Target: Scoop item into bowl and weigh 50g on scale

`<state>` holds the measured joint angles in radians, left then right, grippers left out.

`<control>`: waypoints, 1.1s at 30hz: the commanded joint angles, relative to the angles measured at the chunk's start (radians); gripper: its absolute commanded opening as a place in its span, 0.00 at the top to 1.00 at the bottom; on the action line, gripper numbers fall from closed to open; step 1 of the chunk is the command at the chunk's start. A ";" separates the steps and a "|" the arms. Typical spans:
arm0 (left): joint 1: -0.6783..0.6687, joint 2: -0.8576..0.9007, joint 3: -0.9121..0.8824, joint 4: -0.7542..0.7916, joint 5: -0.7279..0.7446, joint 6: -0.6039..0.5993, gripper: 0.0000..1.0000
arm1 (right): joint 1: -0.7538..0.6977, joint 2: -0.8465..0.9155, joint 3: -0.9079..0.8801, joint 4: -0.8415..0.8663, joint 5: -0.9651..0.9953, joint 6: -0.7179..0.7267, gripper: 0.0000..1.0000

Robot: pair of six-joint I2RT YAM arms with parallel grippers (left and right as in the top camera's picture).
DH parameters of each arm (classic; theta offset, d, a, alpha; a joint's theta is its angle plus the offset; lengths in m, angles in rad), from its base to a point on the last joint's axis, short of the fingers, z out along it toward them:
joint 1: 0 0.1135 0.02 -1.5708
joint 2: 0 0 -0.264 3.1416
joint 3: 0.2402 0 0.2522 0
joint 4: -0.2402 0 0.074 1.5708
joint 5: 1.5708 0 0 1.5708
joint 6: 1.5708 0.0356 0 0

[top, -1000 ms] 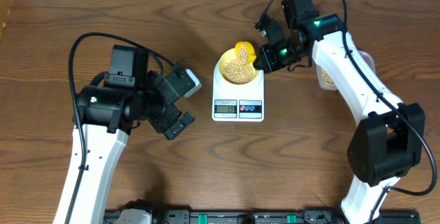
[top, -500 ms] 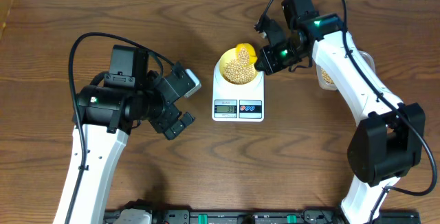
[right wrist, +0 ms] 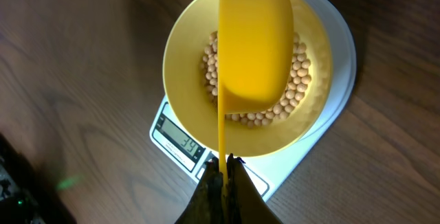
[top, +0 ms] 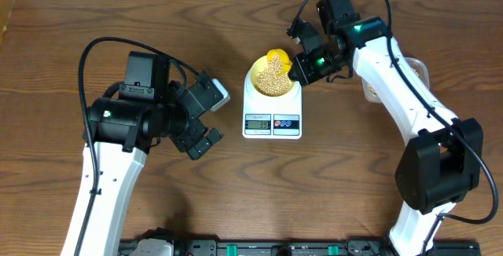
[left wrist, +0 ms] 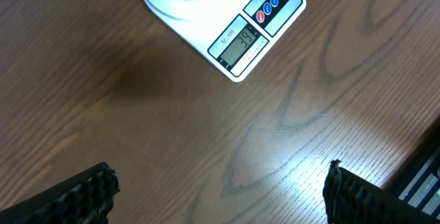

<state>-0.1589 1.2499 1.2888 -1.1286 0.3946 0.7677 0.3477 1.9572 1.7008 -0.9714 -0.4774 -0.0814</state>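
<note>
Pinched together on the thin handle of the yellow scoop with the right fingers, cup tipped over above the bowl. Compared with a second ago, hardly moved, the scoop looking much the same from overhead. Still holds a good load of beans (nothing seen falling). Beans lying in the bottom of the bowl, bowl sitting centred on the scale, near the middle of the desk. Display on the scale's near edge lit and reading what looks like thirty-something, digits small, so probably short of the target.

Meaning for the task: likely no further scoop needed from the clear tub at the right, half hidden behind the right arm, just a slow trickle to avoid overshooting.

Left fingers spread wide apart, holding nothing, parked over bare wood to the left of the scale, unchanged over the last second.
</note>
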 commanded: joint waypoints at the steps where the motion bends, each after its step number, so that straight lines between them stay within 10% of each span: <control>1: 0.003 0.000 -0.008 -0.004 0.016 0.018 0.02 | 0.001 -0.011 0.020 0.004 0.018 0.009 0.99; 33: 0.003 0.000 -0.008 -0.004 0.016 0.018 0.02 | -0.008 -0.016 0.020 -0.005 -0.030 0.025 0.99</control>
<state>-0.1589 1.2499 1.2888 -1.1282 0.3946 0.7677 0.3435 1.9572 1.7008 -0.9787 -0.4812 -0.0650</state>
